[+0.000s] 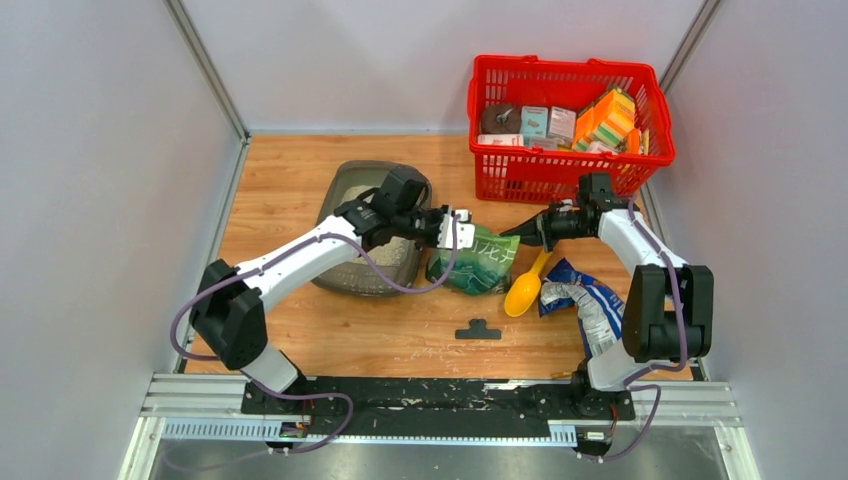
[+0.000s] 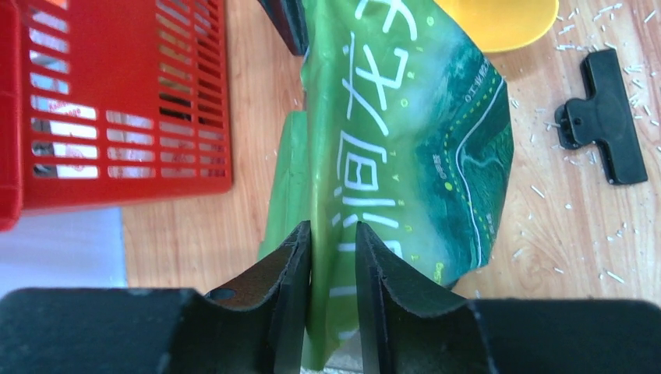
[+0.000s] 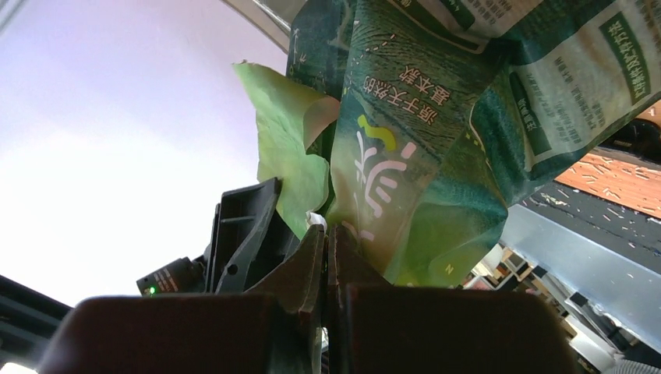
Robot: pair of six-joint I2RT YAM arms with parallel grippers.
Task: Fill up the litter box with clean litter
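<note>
Inspection from the remote station.

1. The litter box (image 1: 348,172) sits on the counter (image 1: 280,180) at left centre. Clean litter (image 1: 362,188) shows in its far end. My left arm lies across the tray and hides much of its middle.
2. A green printed bag (image 2: 413,140) is strung between both claws, just right of the litter box and not over it.
3. Left claw (image 2: 334,234): fingers stand apart, with the bag's edge running through the gap.
4. Right claw (image 3: 327,234): fingers pressed together, clamped on the opposite edge of the green printed bag.
5. Obstructions and surroundings:
   - A yellow scoop (image 1: 524,292) lies just right of the bag, bowl toward me.
   - A crumpled blue and silver bag (image 1: 590,300) lies beside the scoop, close to my right arm.
   - A black clip (image 2: 604,117) lies on the wood nearer me, apart from the bag.
   - A red basket (image 1: 570,170) of packaged goods stands at the far right, behind the right claw.
   - Pale slivers (image 2: 546,195) are strewn over the counter around the clip.
</note>
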